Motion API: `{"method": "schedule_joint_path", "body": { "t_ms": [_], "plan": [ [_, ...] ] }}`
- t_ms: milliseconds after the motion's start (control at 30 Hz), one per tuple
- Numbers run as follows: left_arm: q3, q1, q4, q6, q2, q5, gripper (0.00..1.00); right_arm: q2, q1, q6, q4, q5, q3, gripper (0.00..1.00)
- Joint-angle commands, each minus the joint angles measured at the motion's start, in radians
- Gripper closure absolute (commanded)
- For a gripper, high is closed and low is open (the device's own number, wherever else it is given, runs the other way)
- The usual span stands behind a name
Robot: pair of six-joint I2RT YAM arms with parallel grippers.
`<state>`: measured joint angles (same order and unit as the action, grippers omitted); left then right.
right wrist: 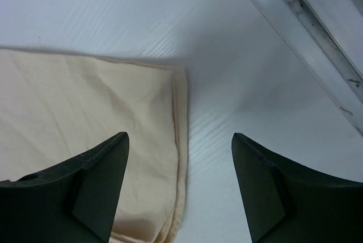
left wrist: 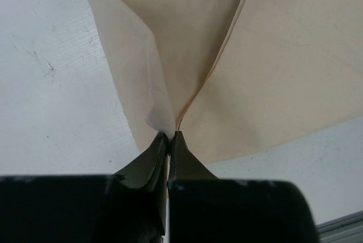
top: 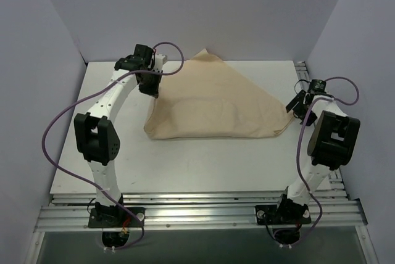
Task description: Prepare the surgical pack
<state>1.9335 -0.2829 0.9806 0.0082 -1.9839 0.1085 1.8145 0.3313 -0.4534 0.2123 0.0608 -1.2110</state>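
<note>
Left arm point(top: 114, 100) reaching toward table's 10 o'clock. Left gripper point(left wrist: 169, 136) clamping tight on pinched fold of cloth sheet point(top: 216, 103). Right arm point(top: 333, 137) folding up at 3 o'clock. Right gripper point(right wrist: 178, 135) hovering over sheet's right corner, jaws spread wide, gripping nothing. Sheet lying folded centre-back on white table point(top: 203, 159). Plain pale walls point(top: 185, 5) enclosing three sides.

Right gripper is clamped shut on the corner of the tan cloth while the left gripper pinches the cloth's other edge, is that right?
Not quite. The right gripper is open, its fingers spread apart by the cloth's corner and holding nothing, as the right wrist view shows. The left gripper does pinch the cloth's other edge.
</note>
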Motion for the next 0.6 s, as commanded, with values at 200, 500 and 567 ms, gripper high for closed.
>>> {"method": "schedule_joint_path", "body": {
  "t_ms": [200,500,567],
  "plan": [
    [-0.013,0.027,-0.039,0.003,0.068,-0.038,0.98,0.180,-0.015,0.030,-0.005,0.031,-0.076,0.41],
    [-0.004,0.041,-0.028,0.003,0.071,-0.062,0.98,0.186,-0.012,0.007,-0.090,0.080,0.013,0.98],
    [-0.005,0.041,-0.028,0.003,0.071,-0.076,0.98,0.166,-0.011,0.010,-0.100,0.083,0.019,1.00]
  ]
}}
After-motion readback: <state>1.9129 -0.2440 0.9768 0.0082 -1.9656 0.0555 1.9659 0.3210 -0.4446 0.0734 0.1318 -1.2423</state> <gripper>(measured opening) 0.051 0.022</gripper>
